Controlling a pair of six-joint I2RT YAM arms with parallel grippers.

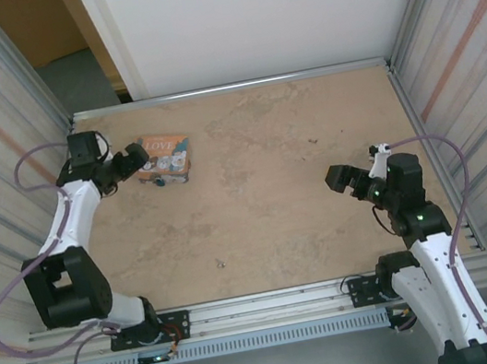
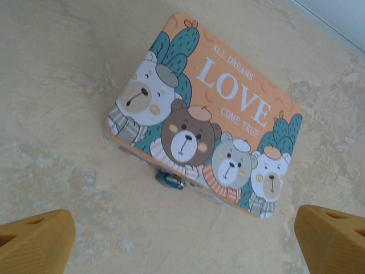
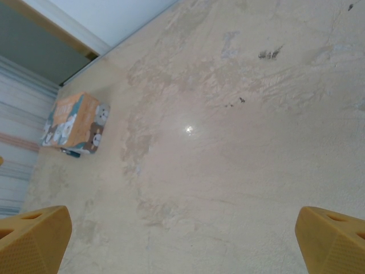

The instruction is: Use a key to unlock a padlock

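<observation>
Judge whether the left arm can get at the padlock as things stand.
Probably yes: the left gripper is open close by the orange box, and the padlock hangs exposed on its side facing the jaws.

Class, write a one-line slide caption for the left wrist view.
Open left gripper above an orange box, a small padlock at its front edge.

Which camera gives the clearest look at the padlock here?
The left wrist view: the padlock sits close, a dark blue-green piece at the lower edge of the orange box. In the top external view and the right wrist view it is a dark speck beside the box, detail unreadable.
</observation>
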